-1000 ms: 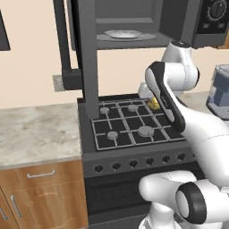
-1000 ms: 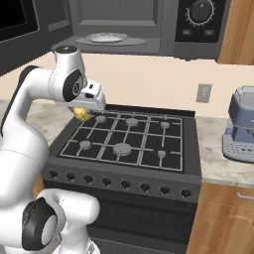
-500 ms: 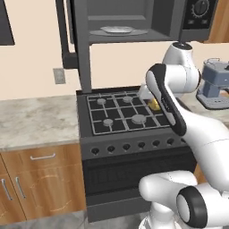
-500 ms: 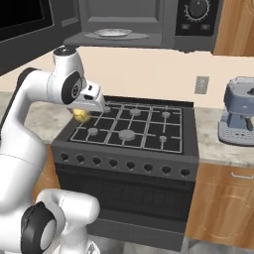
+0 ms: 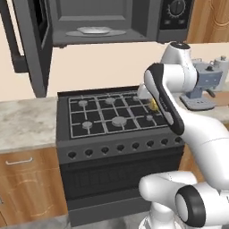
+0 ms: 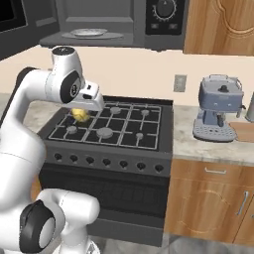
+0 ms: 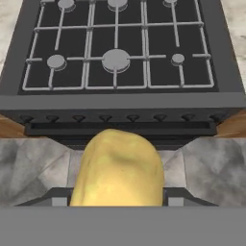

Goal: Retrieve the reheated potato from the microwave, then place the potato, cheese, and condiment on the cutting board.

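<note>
potato (image 7: 117, 168) sits pinched in the tool (image 6: 84, 113), hanging in front of the stove (image 6: 111, 126) near its middle, already out of the open microwave (image 5: 103, 20) overhead. what looks like the cutting board (image 6: 243, 131) shows as a light-brown sliver on the desk (image 6: 198, 146) at the far right, just past the coffee machine (image 6: 218, 106). so the drop-off lies well away to the arm's right, past the stove; the carry likely needs a long rightward sweep or a drive of the base.

potato (image 7: 117, 168) base cut off, cutting board (image 6: 242, 132) clipped at edge
</note>
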